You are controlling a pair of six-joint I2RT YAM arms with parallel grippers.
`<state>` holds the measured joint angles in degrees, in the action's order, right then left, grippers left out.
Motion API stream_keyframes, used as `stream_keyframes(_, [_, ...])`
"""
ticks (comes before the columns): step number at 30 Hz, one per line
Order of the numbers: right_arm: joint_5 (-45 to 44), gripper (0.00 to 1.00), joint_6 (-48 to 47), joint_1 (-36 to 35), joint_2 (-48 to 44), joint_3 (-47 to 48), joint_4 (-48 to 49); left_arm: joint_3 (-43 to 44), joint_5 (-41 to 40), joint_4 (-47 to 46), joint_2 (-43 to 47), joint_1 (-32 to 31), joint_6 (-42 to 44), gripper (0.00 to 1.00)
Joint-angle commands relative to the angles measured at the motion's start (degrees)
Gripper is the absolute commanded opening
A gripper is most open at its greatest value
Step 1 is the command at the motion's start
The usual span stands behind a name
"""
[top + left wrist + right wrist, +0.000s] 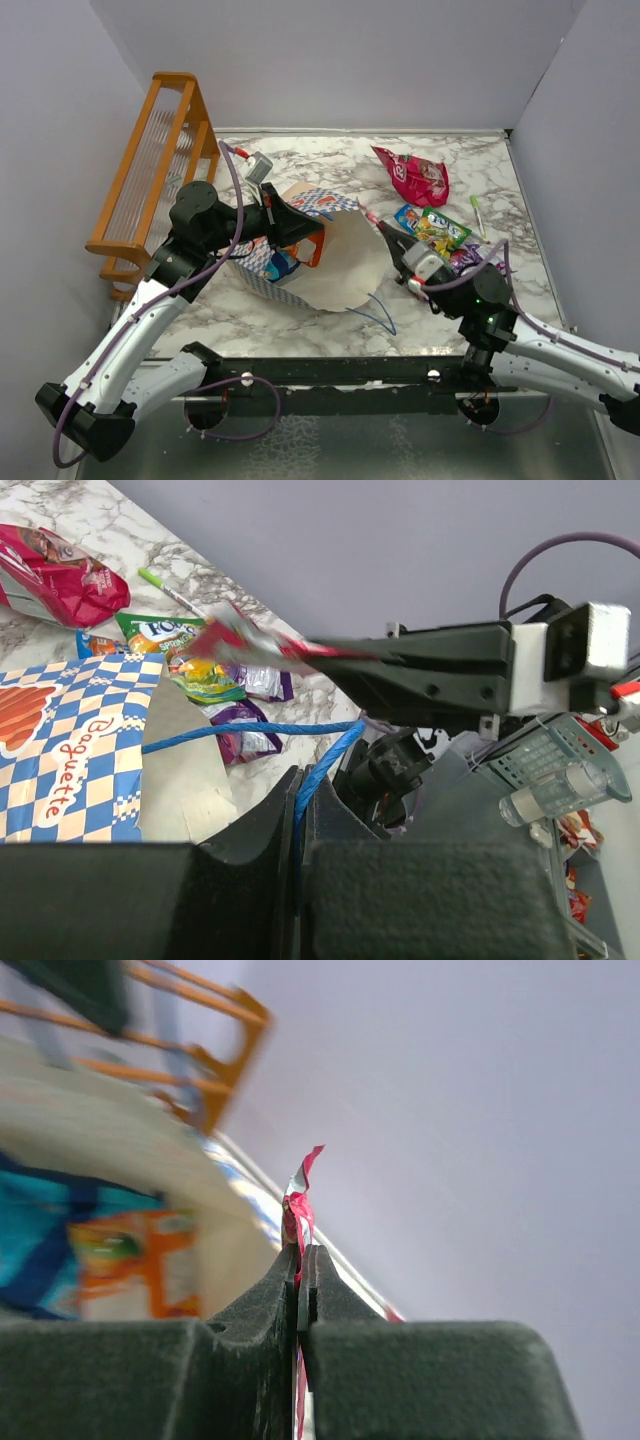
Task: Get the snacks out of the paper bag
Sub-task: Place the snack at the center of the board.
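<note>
Counting five snacks (415, 178) on table (320, 165) | one in right jaws | one bag (345, 268)

Kraft paper bag (335, 265) was held up open by its blue handle in the left jaws; pink-red packet (420, 178), green-yellow packet (440, 228) and purple packets (466, 256) lay right of it.

In the right wrist view the bag (100, 1130) and rack (245, 1008) are blurred, and the fingers of the right tool (300, 1257) hide most of the red packet (298, 1198). From above, the right arm (545, 345) covers part of the purple packets (468, 256), the left tool (303, 234) part of the bag.
</note>
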<state>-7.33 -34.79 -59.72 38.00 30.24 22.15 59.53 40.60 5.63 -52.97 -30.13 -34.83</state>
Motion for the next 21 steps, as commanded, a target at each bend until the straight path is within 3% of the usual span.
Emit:
stream_keyframes(1, [-31.4,0.01,-8.5,-0.2,9.1,2.5,14.1,0.4,1.2,-2.4,1.0,-0.5,-0.7,0.0])
stream_keyframes(4, [-39.3,0.01,-15.0,0.2,13.4,2.2,24.5,0.6,1.1,-2.3,0.9,-0.5,-0.7,0.0])
stream_keyframes(7, [-43.0,0.01,-13.1,3.3,16.4,2.7,27.8,0.7,1.1,-1.9,1.0,-0.5,-0.6,0.0])
stream_keyframes(10, [-42.8,0.01,1.5,11.3,18.6,6.5,11.6,1.0,1.0,-1.5,1.2,-0.5,-0.3,0.0])
stream_keyframes(12, [-37.1,0.01,13.0,17.7,20.2,9.7,-1.5,0.9,1.0,-1.3,1.1,-0.5,-0.3,0.0])
stream_keyframes(14, [-32.9,0.01,21.5,23.3,22.7,12.3,-8.6,0.9,1.0,-1.4,1.1,-0.5,-0.3,0.0])
stream_keyframes(16, [-30.5,0.01,24.9,26.7,25.7,12.8,-11.0,0.9,1.0,-1.6,1.0,-0.5,-0.3,0.0])
stream_keyframes(21, [-32.9,0.01,22.4,30.6,34.0,11.5,-8.0,0.9,1.0,-1.7,0.9,-0.5,-0.3,0.0])
